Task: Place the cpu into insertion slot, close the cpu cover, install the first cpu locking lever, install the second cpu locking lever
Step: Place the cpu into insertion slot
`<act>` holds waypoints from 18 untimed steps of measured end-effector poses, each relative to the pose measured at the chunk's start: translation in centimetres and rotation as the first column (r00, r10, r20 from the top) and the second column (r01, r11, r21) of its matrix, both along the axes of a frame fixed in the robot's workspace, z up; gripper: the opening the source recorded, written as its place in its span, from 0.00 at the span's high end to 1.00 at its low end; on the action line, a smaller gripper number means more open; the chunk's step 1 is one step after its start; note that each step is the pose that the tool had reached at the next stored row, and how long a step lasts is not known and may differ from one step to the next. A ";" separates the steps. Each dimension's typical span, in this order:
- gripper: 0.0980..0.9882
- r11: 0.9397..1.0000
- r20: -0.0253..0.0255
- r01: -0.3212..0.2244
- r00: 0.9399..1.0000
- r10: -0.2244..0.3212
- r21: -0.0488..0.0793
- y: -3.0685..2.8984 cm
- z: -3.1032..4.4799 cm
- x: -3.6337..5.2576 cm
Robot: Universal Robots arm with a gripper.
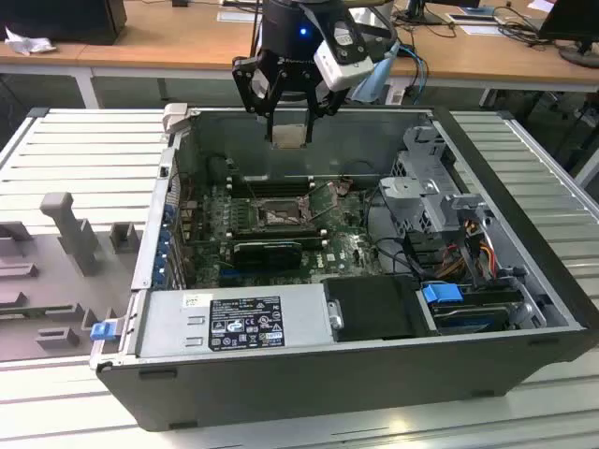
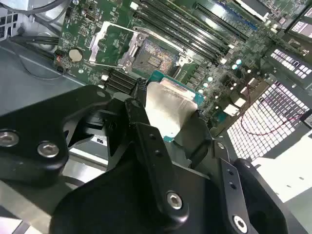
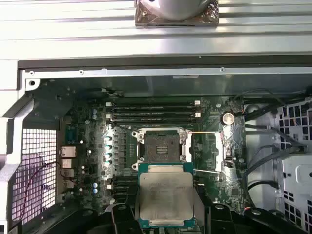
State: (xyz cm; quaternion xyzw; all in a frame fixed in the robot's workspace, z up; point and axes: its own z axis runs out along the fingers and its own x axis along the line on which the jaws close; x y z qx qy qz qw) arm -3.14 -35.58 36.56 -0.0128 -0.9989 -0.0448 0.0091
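Silvery cpu (image 3: 167, 192), sides behind end effector (image 3: 168, 214)

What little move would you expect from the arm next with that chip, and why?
Probably carry the small pale tan-silver square chip, pinched in the black gripper, sideways over the dark square socket with its silvery rim: in the first wrist view the chip hangs beside the bare socket, not above it.

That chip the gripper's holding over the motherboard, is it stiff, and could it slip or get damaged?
The chip looks thin, flat and rigid, so probably stiff and light. Its smooth metal lid, pinched at the edges by the jaws, could slip. Likely fragile if dropped onto the open socket.
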 end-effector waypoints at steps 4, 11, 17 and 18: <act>0.52 0.996 0.000 0.088 0.996 -0.088 0.000 0.00 -0.01 0.00; 0.52 0.987 0.000 0.158 0.987 -0.158 0.000 0.00 -0.30 0.00; 0.52 0.986 0.000 0.168 0.986 -0.168 0.000 0.00 -0.37 0.00; 0.52 0.985 0.000 0.173 0.985 -0.173 0.000 0.00 -0.37 0.00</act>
